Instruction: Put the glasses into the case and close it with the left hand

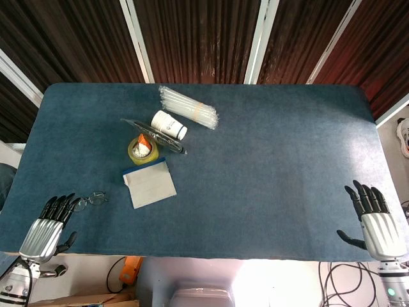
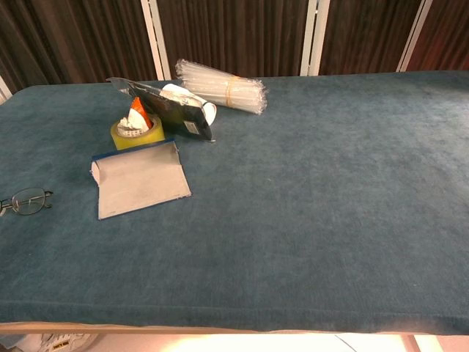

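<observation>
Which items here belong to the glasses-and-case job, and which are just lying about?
Job: glasses, open grey case, left hand.
Lying about: paper cup, bundle of clear straws, yellow tape roll, dark packet.
</observation>
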You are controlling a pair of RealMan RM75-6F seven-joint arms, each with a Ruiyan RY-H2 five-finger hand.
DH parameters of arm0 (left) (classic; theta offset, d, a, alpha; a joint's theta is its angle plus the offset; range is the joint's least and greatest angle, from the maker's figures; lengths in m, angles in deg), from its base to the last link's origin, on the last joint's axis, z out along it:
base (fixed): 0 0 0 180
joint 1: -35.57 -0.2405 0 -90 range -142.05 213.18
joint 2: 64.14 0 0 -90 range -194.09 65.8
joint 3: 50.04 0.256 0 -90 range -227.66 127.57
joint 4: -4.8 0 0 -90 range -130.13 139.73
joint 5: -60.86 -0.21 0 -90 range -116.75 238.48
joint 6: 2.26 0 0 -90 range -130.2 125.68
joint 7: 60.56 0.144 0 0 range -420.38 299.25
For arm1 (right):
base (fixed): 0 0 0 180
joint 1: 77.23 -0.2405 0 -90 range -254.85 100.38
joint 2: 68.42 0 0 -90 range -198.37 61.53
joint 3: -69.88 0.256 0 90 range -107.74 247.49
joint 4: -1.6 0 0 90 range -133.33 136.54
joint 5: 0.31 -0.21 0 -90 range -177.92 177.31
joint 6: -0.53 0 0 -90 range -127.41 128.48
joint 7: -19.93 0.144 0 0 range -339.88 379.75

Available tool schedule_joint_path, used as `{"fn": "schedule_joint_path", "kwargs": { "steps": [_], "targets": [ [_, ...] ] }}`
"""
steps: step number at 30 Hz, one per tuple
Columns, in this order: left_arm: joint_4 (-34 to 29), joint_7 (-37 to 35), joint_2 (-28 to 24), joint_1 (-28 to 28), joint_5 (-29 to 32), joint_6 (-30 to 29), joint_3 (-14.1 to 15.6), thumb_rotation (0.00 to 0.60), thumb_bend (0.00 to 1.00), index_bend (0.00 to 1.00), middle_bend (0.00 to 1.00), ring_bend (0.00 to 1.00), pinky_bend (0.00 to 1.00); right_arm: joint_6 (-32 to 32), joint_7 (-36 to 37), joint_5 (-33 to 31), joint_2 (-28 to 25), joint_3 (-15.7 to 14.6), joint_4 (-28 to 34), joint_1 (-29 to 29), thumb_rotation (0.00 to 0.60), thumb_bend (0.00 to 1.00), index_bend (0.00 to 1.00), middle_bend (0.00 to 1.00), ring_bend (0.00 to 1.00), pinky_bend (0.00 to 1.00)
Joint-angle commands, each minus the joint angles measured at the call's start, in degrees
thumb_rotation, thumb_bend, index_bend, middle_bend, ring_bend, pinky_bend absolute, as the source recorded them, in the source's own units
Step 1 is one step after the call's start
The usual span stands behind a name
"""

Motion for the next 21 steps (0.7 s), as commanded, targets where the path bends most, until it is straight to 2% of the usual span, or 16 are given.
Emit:
{"fn": "schedule_joint_path", "kwargs": {
  "steps": [1, 6, 10, 14, 17, 21],
  "targets": [
    [0.15, 0.02, 0.23, 0.32, 0.17, 0.87, 0.19, 0.6, 0.36, 0.0, 0.0, 0.0, 0.05, 0.59, -0.93, -0.56, 0.5, 0.19, 0.03, -0.31, 0.6, 0.27, 0.0, 0.0, 0.0, 0.0],
    [0.35, -1.51, 2.76, 1.77, 1.54, 3.33, -0.62, 0.6, 0.34, 0.01, 0.0, 0.0, 0.05, 0.36, -1.17, -0.65, 0.27, -0.04, 0.44, 0.09, 0.6, 0.27, 0.0, 0.0, 0.0, 0.0],
    [4.94, -3.32, 9.58, 2.27, 4.28, 2.26, -3.65, 0.6, 0.37, 0.13, 0.0, 0.0, 0.07, 0.21, -0.34, -0.1, 0.01, -0.27, 0.28, 0.19, 0.6, 0.27, 0.0, 0.0, 0.0, 0.0],
    [8.21, -0.18, 14.31, 3.28, 10.08, 4.83, -6.32, 0.6, 0.39, 0.22, 0.02, 0.0, 0.08, 0.84, 0.24, 0.07, 0.01, -0.05, 0.44, -0.38, 0.6, 0.27, 0.0, 0.0, 0.0, 0.0],
    [9.07, 1.83, 15.99, 4.4, 14.63, 7.41, -8.32, 0.6, 0.39, 0.28, 0.04, 0.0, 0.08, 1.95, -0.05, 0.14, 0.38, -0.04, 0.45, -1.06, 0.6, 0.27, 0.0, 0.0, 0.0, 0.0],
    [11.59, 6.12, 18.11, 5.51, 19.42, 7.98, -11.0, 0.6, 0.38, 0.35, 0.08, 0.01, 0.08, 3.59, -0.52, 0.12, 0.72, -0.25, 0.52, -1.87, 0.6, 0.27, 0.0, 0.0, 0.0, 0.0]
  ]
}}
